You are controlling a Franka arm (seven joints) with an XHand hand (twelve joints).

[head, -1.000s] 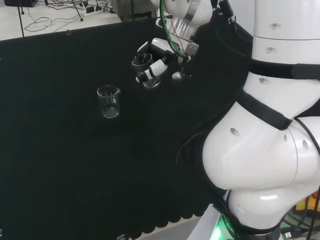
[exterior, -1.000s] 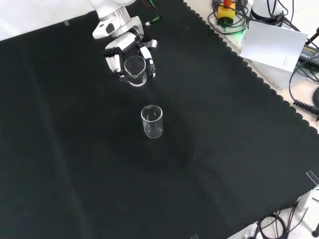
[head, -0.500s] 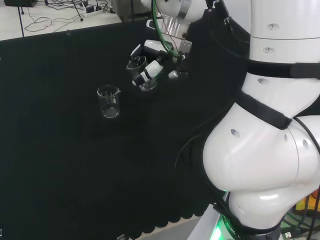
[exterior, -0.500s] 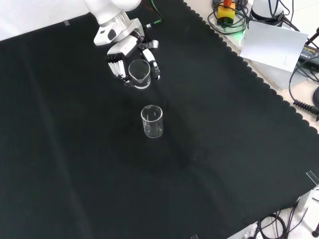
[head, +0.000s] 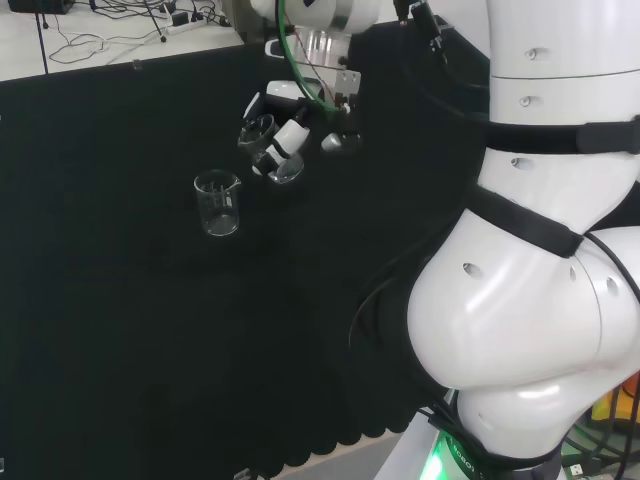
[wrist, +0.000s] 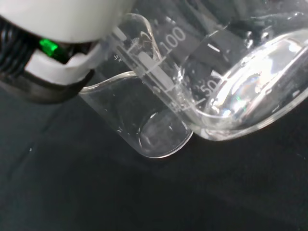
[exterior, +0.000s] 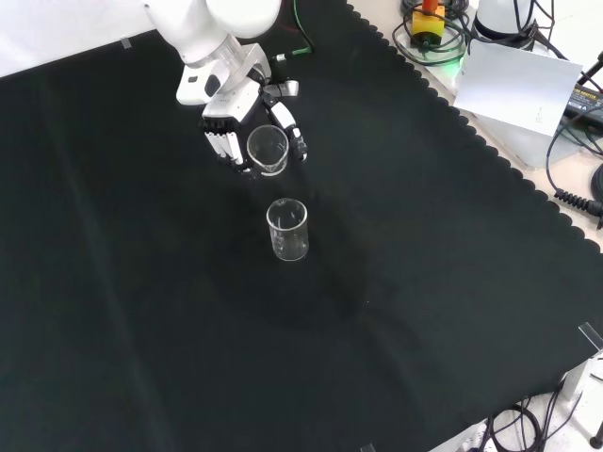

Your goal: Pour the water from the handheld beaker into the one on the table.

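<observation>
- The handheld beaker (exterior: 268, 149) is up in the air, tipped only part way, its mouth facing the front camera; it sits just beyond and above the beaker on the table (exterior: 287, 229).
- In the head view the held beaker (head: 283, 168) hangs up and to the right of the standing one (head: 218, 203), with a gap between them.
- The hand (exterior: 236, 118) has its fingers curled round the beaker's wall, thumb on the far side, clamped on the glass.
- Close up from the wrist, a clear rim and spout (wrist: 120, 84) show with printed graduations; I can't tell how much water is in there.
- Handling call: thin clear glass, stiff, light, slick and breakable; the mid-wall wrap looks like the right place, leaving the spout free.
- The table beaker stands upright on the black cloth (exterior: 424, 282), untouched, light enough to tip if the held rim clips it.
</observation>
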